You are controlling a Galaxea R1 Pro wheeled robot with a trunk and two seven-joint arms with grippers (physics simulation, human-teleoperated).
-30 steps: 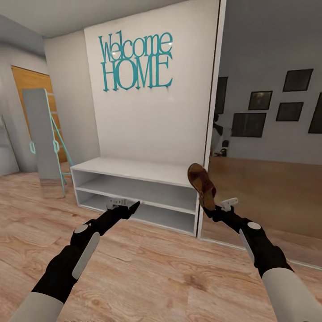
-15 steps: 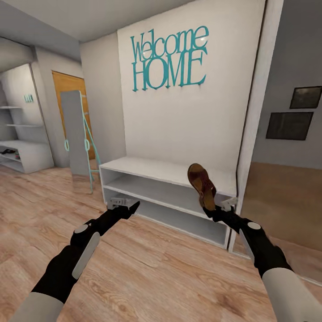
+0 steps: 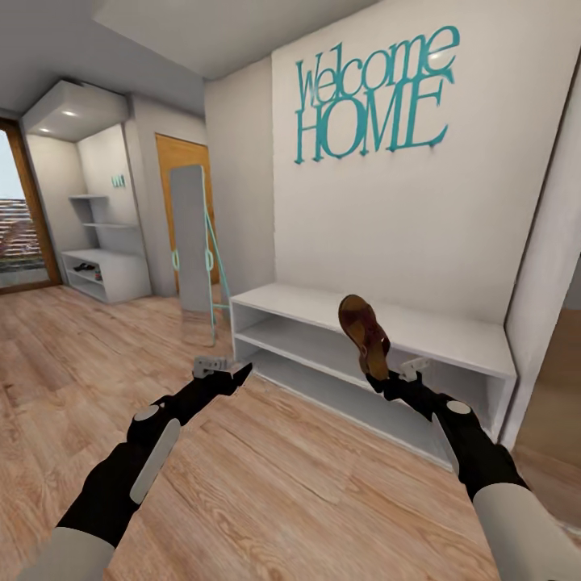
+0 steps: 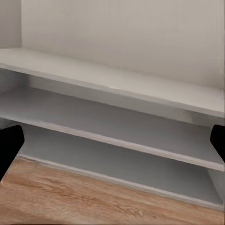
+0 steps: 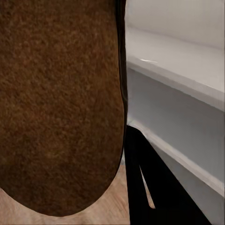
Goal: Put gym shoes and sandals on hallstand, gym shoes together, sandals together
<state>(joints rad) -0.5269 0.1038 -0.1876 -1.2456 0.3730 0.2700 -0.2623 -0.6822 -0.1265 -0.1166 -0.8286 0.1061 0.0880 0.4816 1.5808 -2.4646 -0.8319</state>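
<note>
A dark brown sandal (image 3: 363, 329) stands upright, toe up, with my right gripper (image 3: 381, 378) shut on its lower end. In the right wrist view its brown sole (image 5: 61, 103) fills the near field beside a black finger (image 5: 140, 187). My left gripper (image 3: 224, 369) hangs open and empty over the wood-plank corridor floor (image 3: 266, 484); its two fingertips (image 4: 9, 145) sit wide apart at the picture's edges. Far off at the left stands the hallstand (image 3: 117, 274), pale grey with low tiers and upper shelves, something small and dark on its lower tier. The gym shoes are out of view.
Right ahead, under the teal "Welcome HOME" lettering (image 3: 371, 97), is a low white two-tier shelf unit (image 3: 428, 332), both tiers bare. A tall leaning mirror (image 3: 192, 242) with a teal frame stands beside it. A wooden door (image 3: 173, 161) and a glazed door (image 3: 16, 218) lie further left.
The camera has swung left, so the white shelf unit and lettering slid right and the far hallstand and glazed door came into view. Both arms keep their pose, sandal still held.
</note>
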